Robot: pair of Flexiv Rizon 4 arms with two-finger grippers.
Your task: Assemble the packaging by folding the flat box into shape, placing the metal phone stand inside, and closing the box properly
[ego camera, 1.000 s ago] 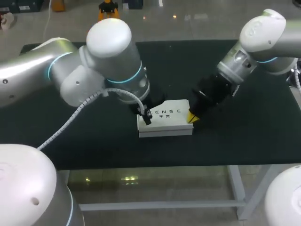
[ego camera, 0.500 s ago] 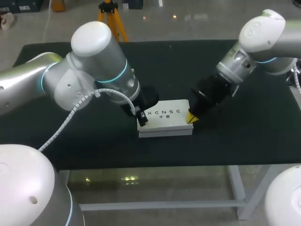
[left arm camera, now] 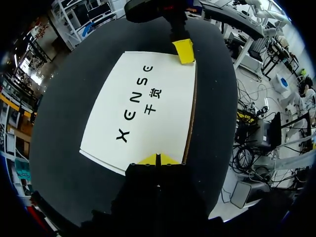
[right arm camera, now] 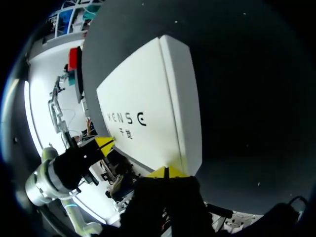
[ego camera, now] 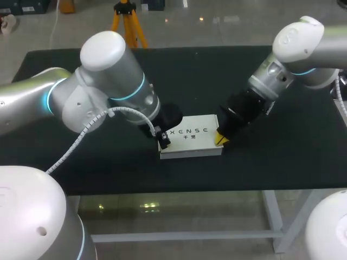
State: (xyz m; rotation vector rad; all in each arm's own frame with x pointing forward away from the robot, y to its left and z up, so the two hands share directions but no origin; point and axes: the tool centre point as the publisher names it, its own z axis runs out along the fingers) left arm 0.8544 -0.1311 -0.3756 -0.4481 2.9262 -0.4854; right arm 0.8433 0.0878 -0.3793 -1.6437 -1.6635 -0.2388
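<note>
On the black table: the layout was as it had been a second earlier, with one closed carton in the middle and an arm at each end of it.
Left arm: its elbow had swung out toward its own side and dropped a little, while its wrist stayed at the carton's left end.
Right arm: it had barely moved.
White box: it lay flat, lid up, and had not shifted; the metal phone stand was not visible.
Left gripper: fingers pressed together with nothing between them, tips at the box's near edge.
Right gripper: fingers likewise together and empty, tips against the opposite end.
Meaning: the box looked closed, so probably only a final squaring or pressing remained.
</note>
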